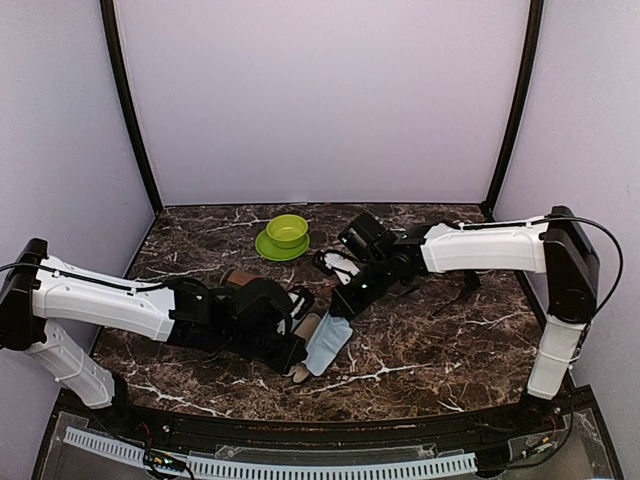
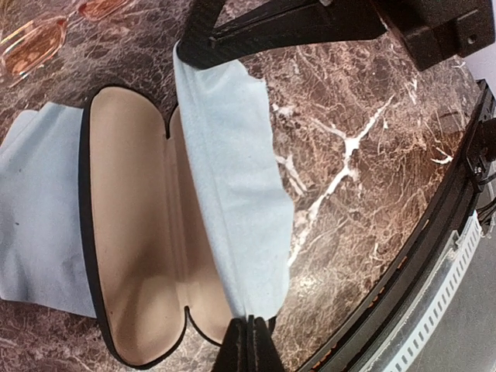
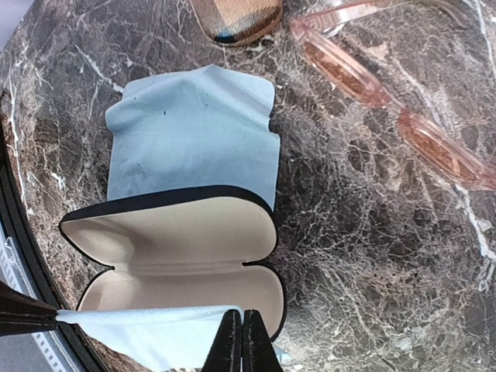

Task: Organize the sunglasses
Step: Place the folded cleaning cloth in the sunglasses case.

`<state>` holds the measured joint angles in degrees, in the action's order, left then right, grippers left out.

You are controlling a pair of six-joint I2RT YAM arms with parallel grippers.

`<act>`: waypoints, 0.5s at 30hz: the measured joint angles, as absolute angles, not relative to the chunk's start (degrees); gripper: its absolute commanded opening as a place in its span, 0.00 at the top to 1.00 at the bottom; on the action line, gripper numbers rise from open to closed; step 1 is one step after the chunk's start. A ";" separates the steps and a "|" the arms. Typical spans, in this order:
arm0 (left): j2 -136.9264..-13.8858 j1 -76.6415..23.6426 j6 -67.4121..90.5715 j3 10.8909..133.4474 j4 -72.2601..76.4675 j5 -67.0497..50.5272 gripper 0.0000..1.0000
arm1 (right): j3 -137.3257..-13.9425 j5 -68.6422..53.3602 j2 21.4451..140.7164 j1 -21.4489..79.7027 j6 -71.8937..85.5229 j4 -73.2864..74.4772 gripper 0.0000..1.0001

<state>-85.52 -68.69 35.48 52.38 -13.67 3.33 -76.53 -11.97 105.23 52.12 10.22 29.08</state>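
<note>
With the left jaws and right jaws each pinched shut on an end of the pale blue cloth point(image 2: 232, 178) stretched over the open case point(image 3: 178, 225) between them, the reddish sunglasses point(image 3: 339, 71) lie uncased on the tabletop point(image 3: 372, 256) beyond the right jaws, so packing seems barely begun.

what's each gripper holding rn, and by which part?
Both hold the same light blue cleaning cloth, stretched between them: the left gripper pinches one end and the right gripper pinches the opposite end.
</note>
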 measured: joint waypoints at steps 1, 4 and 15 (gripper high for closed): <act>-85.49 -68.69 35.83 52.03 -13.82 3.51 1.00 | -76.97 -12.10 105.78 52.23 10.09 29.34 1.00; -85.52 -68.69 36.69 50.96 -13.98 3.75 1.00 | -78.32 -12.29 107.42 52.69 9.69 30.26 1.00; -89.08 -68.69 36.82 50.33 -13.80 3.92 1.00 | -79.40 -11.90 109.56 53.45 9.47 32.29 1.00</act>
